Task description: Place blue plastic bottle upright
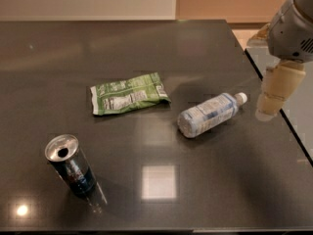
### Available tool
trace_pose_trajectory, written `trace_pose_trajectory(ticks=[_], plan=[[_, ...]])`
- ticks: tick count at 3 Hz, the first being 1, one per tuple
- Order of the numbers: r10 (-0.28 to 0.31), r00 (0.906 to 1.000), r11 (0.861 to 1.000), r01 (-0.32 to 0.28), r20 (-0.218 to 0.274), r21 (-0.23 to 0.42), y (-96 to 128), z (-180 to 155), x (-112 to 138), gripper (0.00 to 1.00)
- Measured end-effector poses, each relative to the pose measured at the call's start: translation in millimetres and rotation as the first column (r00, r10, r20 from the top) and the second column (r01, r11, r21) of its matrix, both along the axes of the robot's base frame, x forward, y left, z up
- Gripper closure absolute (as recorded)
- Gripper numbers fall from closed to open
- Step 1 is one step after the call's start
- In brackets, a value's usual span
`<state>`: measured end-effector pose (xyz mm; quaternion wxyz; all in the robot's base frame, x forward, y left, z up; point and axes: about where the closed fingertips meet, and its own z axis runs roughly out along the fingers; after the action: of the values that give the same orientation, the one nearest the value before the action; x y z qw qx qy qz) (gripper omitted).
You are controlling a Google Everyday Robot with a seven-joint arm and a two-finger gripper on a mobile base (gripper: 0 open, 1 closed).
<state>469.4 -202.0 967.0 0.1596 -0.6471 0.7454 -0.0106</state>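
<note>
The blue plastic bottle (209, 115) lies on its side on the dark table (146, 48), right of centre. It is clear and bluish with a white-and-blue label. Its white cap (240, 98) points to the right and back. My gripper (266, 112) hangs at the right edge of the view, just right of the cap and apart from the bottle. It holds nothing that I can see.
A green snack bag (129, 93) lies flat left of the bottle. A dark blue drink can (71, 164) with an open silver top stands upright at the front left. The table's right edge (279, 111) runs just under the gripper.
</note>
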Motion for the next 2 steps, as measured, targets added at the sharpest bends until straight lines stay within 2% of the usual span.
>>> trace_pose_trajectory(ticks=[1, 2], plan=[[0.111, 0.9935, 0.994, -0.111, -0.023, 0.026, 15, -16, 11, 0.00], [0.216, 0.9758, 0.976, -0.215, -0.030, 0.034, 28, -31, 10, 0.00]])
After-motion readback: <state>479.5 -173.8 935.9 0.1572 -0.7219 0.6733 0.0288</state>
